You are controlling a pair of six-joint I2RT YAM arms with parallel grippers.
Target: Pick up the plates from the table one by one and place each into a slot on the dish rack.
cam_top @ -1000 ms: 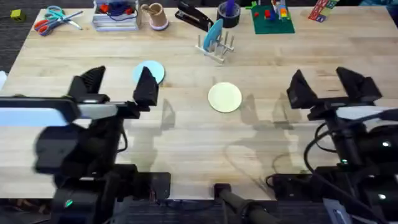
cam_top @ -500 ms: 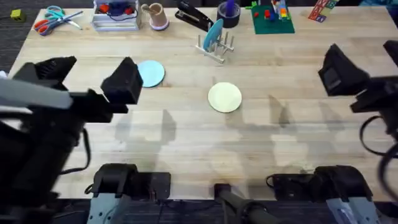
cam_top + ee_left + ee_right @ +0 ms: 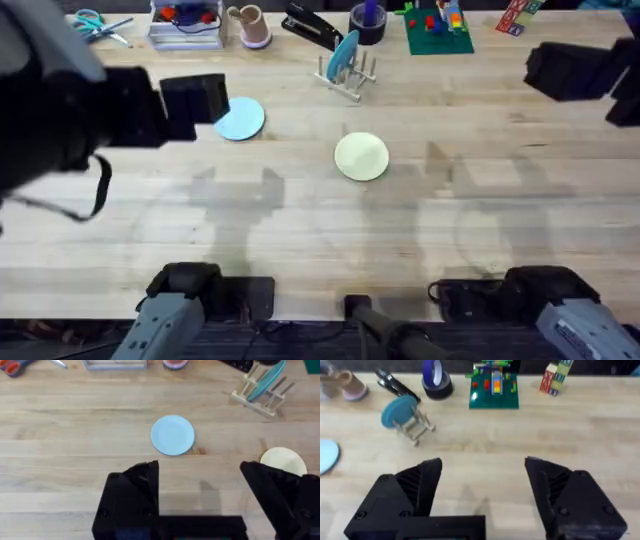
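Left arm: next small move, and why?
Probably lower the left gripper onto the light blue plate. Its fingers are open and empty, and that plate lies flat on the table just ahead of them. The teal plate already stands in the dish rack; the cream plate also waits, nearer the middle.

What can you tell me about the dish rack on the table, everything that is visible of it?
The dish rack is a small stand of pale wood with thin upright pegs on a low base. It stands near the far edge of the table. One teal-blue plate already sits on edge in one of its slots, leaning slightly; the other slots look free. Neither gripper touches it. The black stapler and the dark tape roll lie close behind it.
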